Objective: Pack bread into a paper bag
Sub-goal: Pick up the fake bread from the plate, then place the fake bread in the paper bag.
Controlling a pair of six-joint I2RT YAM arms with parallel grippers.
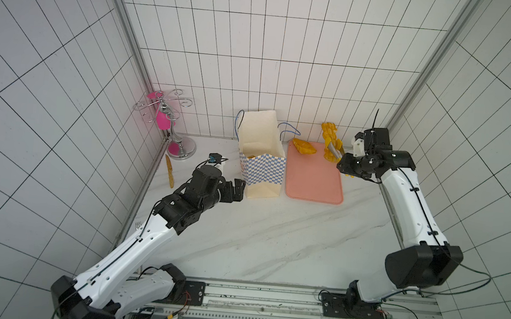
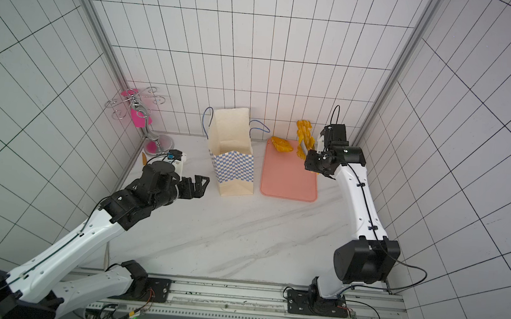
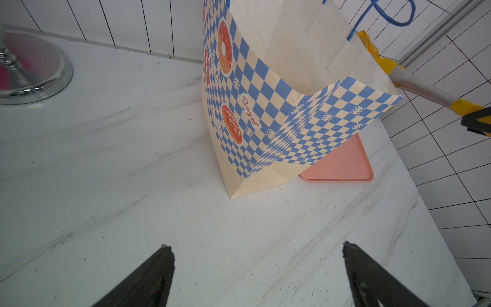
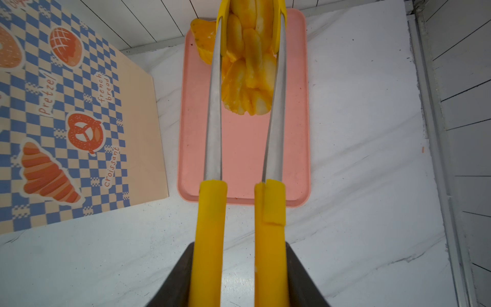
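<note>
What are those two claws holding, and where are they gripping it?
Right claw grips yellow tongs by their handles; tongs pinch the braided loaf. Left claw holds nothing.

A robot lab cell mocked up as a kitchen: white tiled walls (image 1: 258, 40) on 3 sides, aluminium frame posts (image 1: 129, 29), marble-look tabletop (image 1: 272, 237), arm-mounting rail (image 1: 267, 295) at 6 o'clock.
</note>
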